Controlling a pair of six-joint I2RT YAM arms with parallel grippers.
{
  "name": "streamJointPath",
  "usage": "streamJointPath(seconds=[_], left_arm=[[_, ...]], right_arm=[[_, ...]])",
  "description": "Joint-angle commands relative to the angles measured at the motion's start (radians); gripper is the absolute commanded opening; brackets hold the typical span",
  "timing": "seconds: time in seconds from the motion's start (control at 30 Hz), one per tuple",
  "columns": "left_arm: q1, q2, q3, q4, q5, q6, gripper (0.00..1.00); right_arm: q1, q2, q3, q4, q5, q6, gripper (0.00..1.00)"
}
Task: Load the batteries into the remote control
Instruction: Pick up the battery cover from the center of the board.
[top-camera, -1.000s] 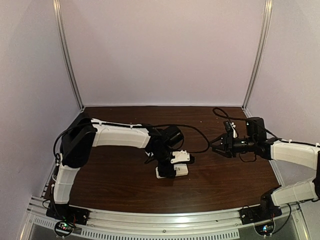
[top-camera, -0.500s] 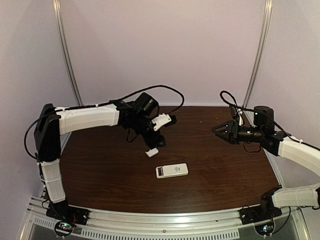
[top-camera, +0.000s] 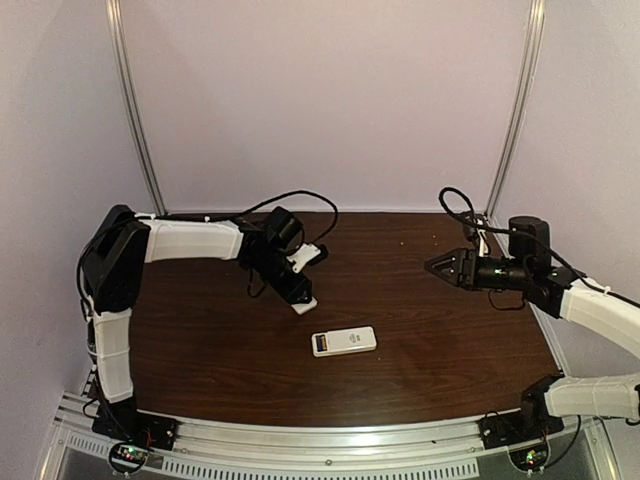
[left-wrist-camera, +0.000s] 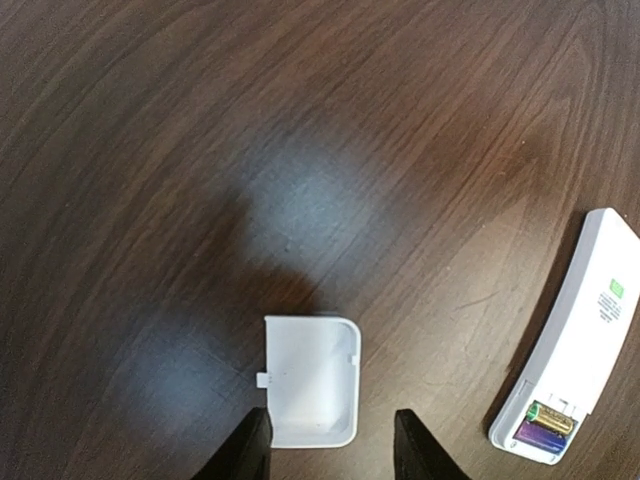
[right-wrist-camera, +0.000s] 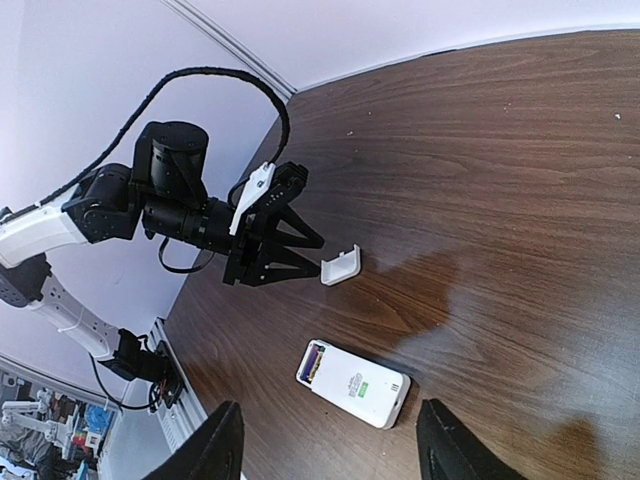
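Now | remote control (left-wrist-camera: 585, 330): 1 | batteries (left-wrist-camera: 548, 427): 2 | cover (left-wrist-camera: 312, 375): 1 | left hand (left-wrist-camera: 332, 422) parted astride it | right hand (right-wrist-camera: 332, 412) wide

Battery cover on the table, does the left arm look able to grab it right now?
Probably yes. The battery cover lies flat on the table, its near end between the open fingers of the left gripper, with nothing on top; the remote control sits apart to one side.

The white remote control (top-camera: 344, 341) lay flat on the dark table (top-camera: 450, 370), plain back up, near the front middle. Its end compartment stood uncovered, the gold battery (left-wrist-camera: 553, 418) and bluish-purple battery (left-wrist-camera: 540, 438) seated side by side inside.
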Motion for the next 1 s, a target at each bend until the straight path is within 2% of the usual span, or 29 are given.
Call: streamJointPath(seconds=[0.0,0.23,0.4,0.53,0.63,0.73,0.97], left_arm=[[0.003,0.052,0.061,0.015,0.043,-0.014,0.43],[-0.009,0.105,0.086,-0.030,0.040,-0.002,0.38],[-0.031,0.143,0.093,-0.053,-0.011,0.011,0.32],[-0.039,0.174,0.107,-0.074,-0.046,0.012,0.24],[-0.041,0.180,0.115,-0.087,-0.049,0.011,0.14],[-0.040,0.128,0.122,-0.076,0.052,0.006,0.01],[-0.038,-0.155,0.034,0.121,0.519,-0.034,0.00]], right_arm=[[0.022,-0.020,-0.018,-0.028,0.065,-0.049,0.61],[0.029,-0.024,-0.020,-0.041,0.076,-0.062,0.60],[0.032,-0.023,-0.029,-0.028,0.073,-0.052,0.59],[0.034,-0.021,-0.027,-0.023,0.070,-0.049,0.57],[0.036,-0.014,-0.018,-0.027,0.069,-0.056,0.55],[0.042,0.000,-0.013,-0.004,0.066,-0.054,0.53],[0.094,0.060,0.052,0.122,-0.045,-0.015,0.51]])
